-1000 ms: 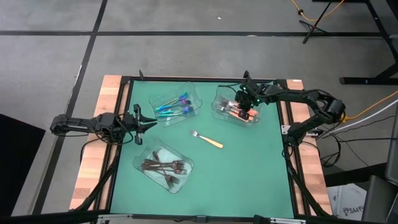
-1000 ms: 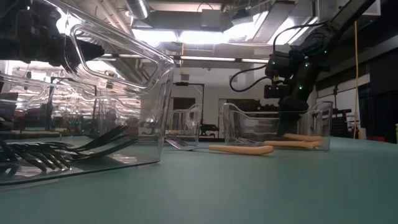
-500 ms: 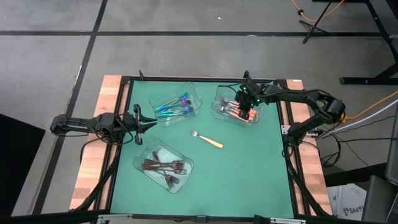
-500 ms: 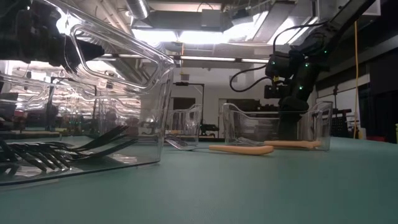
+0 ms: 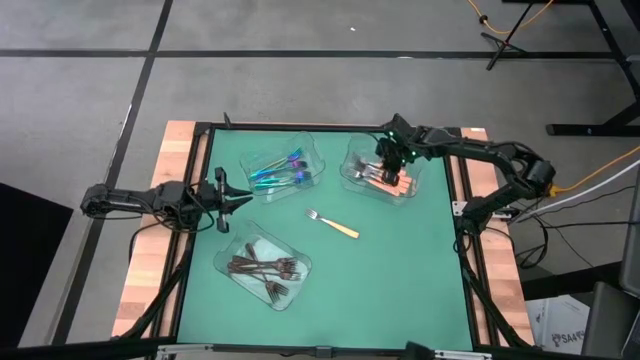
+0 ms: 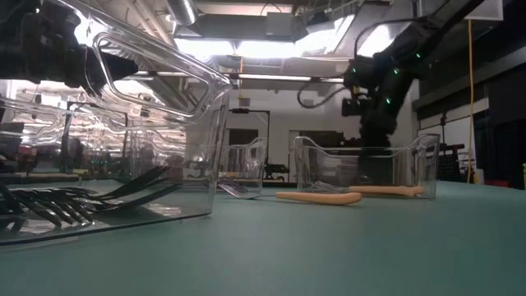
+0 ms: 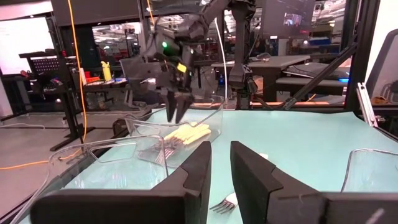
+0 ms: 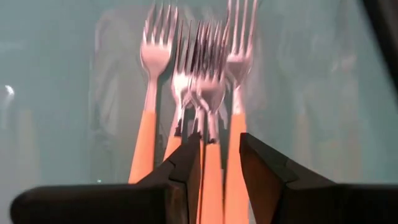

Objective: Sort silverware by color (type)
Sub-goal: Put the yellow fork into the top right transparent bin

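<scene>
Several orange-handled forks (image 8: pixel 211 93) lie in a clear tray (image 5: pixel 352 165) at the far right. My right gripper (image 8: pixel 221 143) hangs open above them, pointing steeply down, its fingertips inside the tray (image 6: pixel 370 136). One more orange-handled fork (image 5: pixel 333 224) lies flat on the green mat mid-table. Iridescent forks (image 5: pixel 285 170) lie in a far-centre tray, and dark forks (image 5: pixel 265 268) in a near-left tray. My left gripper (image 5: pixel 232 195) waits open at the left edge, level, touching nothing.
The three clear trays have upright walls; the near-left one (image 6: pixel 164 123) looms large in the low view. Bare green mat (image 5: pixel 400 270) stretches along the near right. Wooden strips (image 5: pixel 150 260) and a black frame border the table.
My right gripper has let go of an orange-handled fork and risen slightly within the far-right tray. The fork, which lay tilted at its fingertips, now lies flat with the others in the tray.
</scene>
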You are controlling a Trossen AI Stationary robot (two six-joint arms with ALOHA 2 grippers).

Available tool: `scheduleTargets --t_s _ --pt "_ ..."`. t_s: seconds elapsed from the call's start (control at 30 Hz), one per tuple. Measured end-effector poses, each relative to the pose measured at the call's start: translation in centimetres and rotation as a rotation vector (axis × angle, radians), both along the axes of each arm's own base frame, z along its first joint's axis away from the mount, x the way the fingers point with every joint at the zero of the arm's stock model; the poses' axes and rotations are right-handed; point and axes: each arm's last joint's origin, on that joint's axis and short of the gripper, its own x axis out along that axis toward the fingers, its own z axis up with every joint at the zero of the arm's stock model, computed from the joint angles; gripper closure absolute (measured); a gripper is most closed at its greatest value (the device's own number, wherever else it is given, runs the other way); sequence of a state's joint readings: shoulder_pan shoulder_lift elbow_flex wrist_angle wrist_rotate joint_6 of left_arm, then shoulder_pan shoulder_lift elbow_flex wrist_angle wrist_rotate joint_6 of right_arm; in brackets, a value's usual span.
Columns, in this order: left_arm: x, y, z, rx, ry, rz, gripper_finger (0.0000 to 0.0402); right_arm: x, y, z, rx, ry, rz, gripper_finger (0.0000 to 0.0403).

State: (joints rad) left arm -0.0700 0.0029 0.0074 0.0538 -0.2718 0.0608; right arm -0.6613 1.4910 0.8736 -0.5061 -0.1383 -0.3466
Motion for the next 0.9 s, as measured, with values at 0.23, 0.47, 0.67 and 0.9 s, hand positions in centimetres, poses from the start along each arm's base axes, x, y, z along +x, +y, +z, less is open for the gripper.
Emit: scheduleTargets --t_s 0.23,0.47,0.67,0.9 --pt "0.0 0.0 0.0 0.000 0.000 0.000 0.0348 1.3 -0.9 5.3 -0.004 -0.025 0.007 0.0303" --pt "0.0 0.0 0.0 0.000 0.000 0.000 0.0348 3.4 0.2 10.5 -0.034 -0.104 0.089 0.0303" --pt "0.0 0.0 0.0 0.000 0.000 0.000 0.0348 5.8 3.3 13.6 -0.074 -0.199 0.199 0.0303" --pt "0.0 0.0 0.0 0.000 0.000 0.000 0.0348 8.3 7.7 14.7 -0.051 -0.307 0.269 0.0303"
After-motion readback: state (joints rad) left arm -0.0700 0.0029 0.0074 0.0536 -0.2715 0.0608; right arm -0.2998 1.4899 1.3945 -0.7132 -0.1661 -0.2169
